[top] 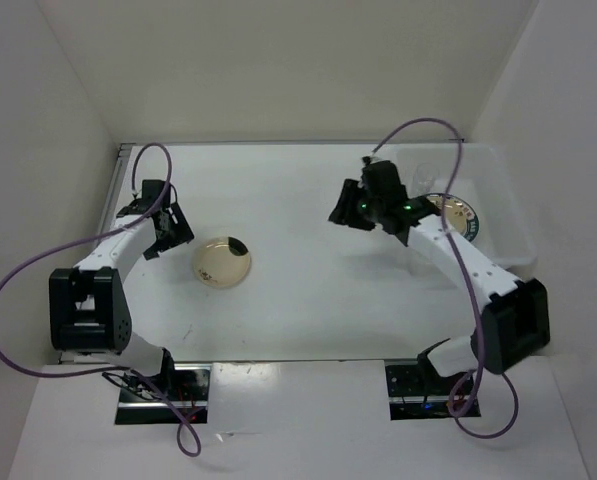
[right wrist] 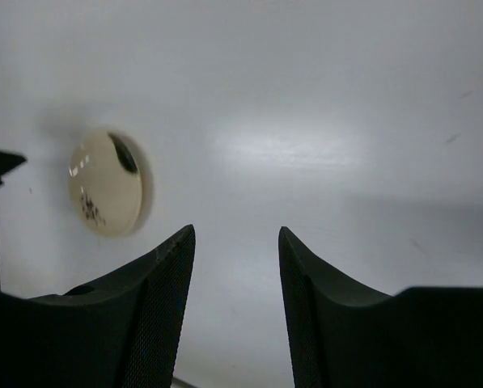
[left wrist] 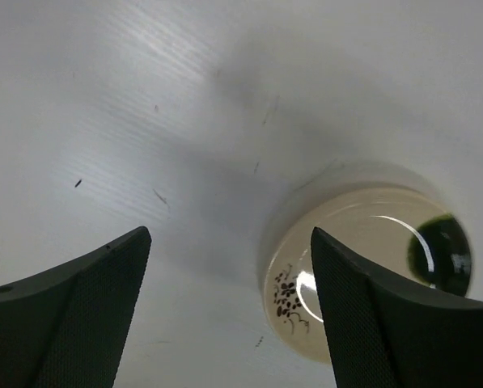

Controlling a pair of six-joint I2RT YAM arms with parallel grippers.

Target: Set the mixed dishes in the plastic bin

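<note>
One cream flower-marked plate (top: 222, 262) lies flat on the white table, left of centre, and also shows in the left wrist view (left wrist: 362, 267) and small in the right wrist view (right wrist: 103, 184). My left gripper (top: 181, 231) hovers just left of it, open and empty (left wrist: 229, 234), its right finger (left wrist: 387, 323) over the plate's near rim. My right gripper (top: 340, 208) hangs open and empty (right wrist: 235, 230) above bare table, between the plate and the plastic bin (top: 508, 215). A white plate with a dark teal rim (top: 458, 213) lies in the bin.
The bin takes up the table's back right corner, behind my right arm. White walls close in the table at the back and on both sides. A purple cable loops off each arm.
</note>
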